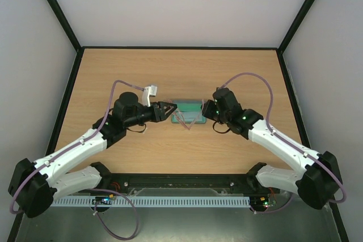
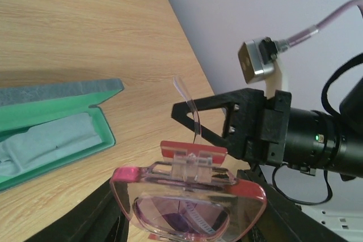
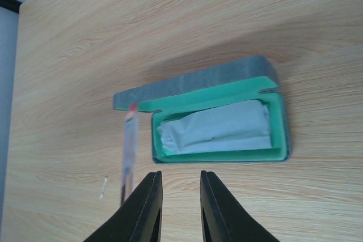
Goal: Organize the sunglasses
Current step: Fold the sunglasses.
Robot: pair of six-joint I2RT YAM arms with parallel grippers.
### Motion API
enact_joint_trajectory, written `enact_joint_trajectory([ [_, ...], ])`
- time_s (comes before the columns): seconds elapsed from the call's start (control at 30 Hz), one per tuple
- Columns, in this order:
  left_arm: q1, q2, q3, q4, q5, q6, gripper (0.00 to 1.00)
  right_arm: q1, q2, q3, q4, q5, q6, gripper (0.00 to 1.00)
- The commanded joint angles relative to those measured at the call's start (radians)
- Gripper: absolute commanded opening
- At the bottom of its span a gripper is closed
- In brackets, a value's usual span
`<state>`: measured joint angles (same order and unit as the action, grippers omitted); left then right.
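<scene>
- You are working on a light wood-grain table [image 1: 170, 72] with a thin black frame [image 1: 181, 47] round its edge and plain pale walls [image 1: 170, 4] on three sides.
- Near the middle of the table lies a grey-blue oblong hard case [image 3: 193, 82]. Its lid is swung back flat and its green lining is showing.
- A folded light-blue cloth [image 3: 215, 126] lies inside the case and fills most of the tray.
- Your left end effector [image 1: 168, 110] is clamped on the small pair of sunglasses [image 2: 187, 196] with a thin pinkish-red translucent frame. It grips them by the front, one black finger on each side.
- The sunglasses are outside the case, just beside its near long side, between your two end effectors.
- The lens facing the left wrist camera is tinted pink-purple, and a clear hinge block with a red strip sits on the top edge.
- One slender, clear arm of the glasses [image 2: 190, 103] stands up from that hinge, slightly bowed, and crosses in front of the right end effector's black finger. You cannot tell from these views whether they touch.
- Your right end effector [image 3: 179, 179] hangs over the near side of the case. Its fingers are narrow, with a small gap and nothing between them, and the blurred glasses arm lies just outside its left finger.
</scene>
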<state>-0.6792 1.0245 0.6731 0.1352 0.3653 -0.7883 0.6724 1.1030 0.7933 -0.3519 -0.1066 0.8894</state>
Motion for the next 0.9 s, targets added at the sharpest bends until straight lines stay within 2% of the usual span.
enact_joint_trajectory([
  [0.0, 0.005, 0.011, -0.020, 0.055, 0.067, 0.001, 0.50, -0.004, 0.054, 0.067, 0.058, -0.081, -0.035, 0.22],
  [0.27, 0.004, 0.055, -0.047, 0.130, 0.091, -0.021, 0.50, 0.039, 0.109, 0.128, 0.069, -0.104, -0.051, 0.16],
  [0.57, 0.003, 0.091, -0.036, 0.155, 0.093, -0.028, 0.50, 0.173, 0.186, 0.174, 0.102, -0.101, -0.040, 0.13],
  [0.7, 0.003, 0.103, -0.033, 0.158, 0.093, -0.025, 0.50, 0.231, 0.201, 0.186, 0.096, -0.084, -0.034, 0.12],
  [0.87, 0.004, 0.101, -0.033, 0.149, 0.094, -0.020, 0.50, 0.242, 0.171, 0.163, 0.061, -0.025, -0.032, 0.13],
])
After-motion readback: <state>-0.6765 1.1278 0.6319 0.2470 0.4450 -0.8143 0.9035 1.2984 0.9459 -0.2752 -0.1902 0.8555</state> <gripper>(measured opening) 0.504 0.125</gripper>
